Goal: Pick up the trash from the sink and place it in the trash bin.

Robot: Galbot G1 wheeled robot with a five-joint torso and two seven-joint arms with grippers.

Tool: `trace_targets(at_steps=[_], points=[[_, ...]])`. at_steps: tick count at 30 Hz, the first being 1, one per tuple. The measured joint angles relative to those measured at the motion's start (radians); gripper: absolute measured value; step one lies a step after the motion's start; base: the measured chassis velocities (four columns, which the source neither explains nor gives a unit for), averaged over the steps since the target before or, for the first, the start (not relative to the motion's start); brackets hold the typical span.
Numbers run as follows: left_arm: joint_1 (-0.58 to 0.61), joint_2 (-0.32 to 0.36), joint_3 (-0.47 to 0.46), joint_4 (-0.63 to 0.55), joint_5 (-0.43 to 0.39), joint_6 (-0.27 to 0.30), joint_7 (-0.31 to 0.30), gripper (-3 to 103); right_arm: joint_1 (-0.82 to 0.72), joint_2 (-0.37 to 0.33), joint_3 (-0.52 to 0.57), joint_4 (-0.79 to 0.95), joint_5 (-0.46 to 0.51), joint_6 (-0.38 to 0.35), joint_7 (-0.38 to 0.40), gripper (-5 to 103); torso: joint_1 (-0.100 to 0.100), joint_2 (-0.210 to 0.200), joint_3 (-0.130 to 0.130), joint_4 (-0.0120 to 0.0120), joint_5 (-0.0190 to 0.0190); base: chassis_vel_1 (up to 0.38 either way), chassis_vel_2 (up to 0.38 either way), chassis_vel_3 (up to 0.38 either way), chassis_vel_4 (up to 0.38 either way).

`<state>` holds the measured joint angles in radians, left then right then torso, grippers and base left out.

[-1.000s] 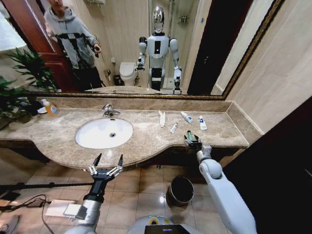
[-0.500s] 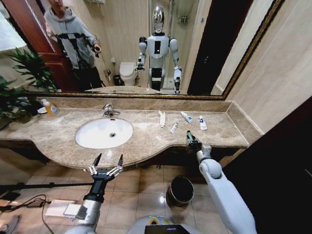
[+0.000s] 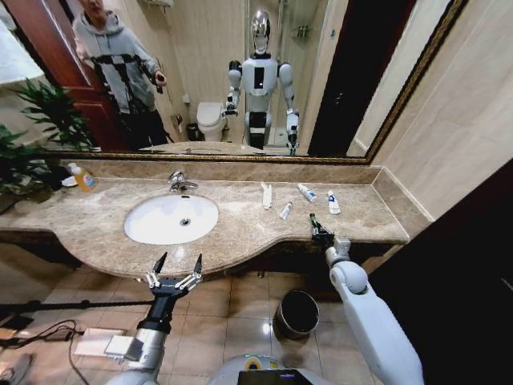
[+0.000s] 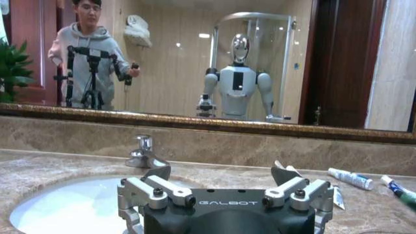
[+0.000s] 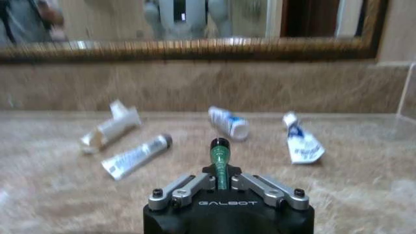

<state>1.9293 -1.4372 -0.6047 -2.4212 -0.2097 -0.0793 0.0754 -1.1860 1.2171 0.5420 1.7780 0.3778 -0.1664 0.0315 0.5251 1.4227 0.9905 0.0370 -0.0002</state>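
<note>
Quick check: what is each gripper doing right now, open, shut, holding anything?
Left gripper: open, empty, hovering in front of the counter edge below the sink.
Right gripper: shut on the dark green tube, above the counter.

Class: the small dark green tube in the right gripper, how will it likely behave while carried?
The small dark green tube looks thin and light. Its round body could slip or pivot, since the right gripper pinches only one end. It probably flexes slightly.
</note>
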Motion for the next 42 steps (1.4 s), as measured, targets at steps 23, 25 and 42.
trace_targets(at_steps=[23, 25, 42], points=[[0.0, 0.0, 0.0, 0.0, 0.0, 0.0, 0.0, 100, -0.599, 0.286, 0.081, 0.145, -0.158, 0.354, -0.099, 8, 0.0, 0.0, 0.0, -0.0004, 0.0001, 0.0, 0.0, 0.0, 0.0], [0.0, 0.0, 0.0, 0.0, 0.0, 0.0, 0.0, 100, -0.55, 0.251, 0.073, 0.032, -0.145, 0.328, -0.097, 8, 0.0, 0.0, 0.0, -0.0004, 0.0004, 0.0, 0.0, 0.0, 0.0], [0.0, 0.0, 0.0, 0.0, 0.0, 0.0, 0.0, 100, -0.182, 0.104, -0.047, -0.592, -0.133, 0.189, -0.08, 8, 0.0, 0.0, 0.0, -0.0002, 0.0004, 0.0, 0.0, 0.0, 0.0]])
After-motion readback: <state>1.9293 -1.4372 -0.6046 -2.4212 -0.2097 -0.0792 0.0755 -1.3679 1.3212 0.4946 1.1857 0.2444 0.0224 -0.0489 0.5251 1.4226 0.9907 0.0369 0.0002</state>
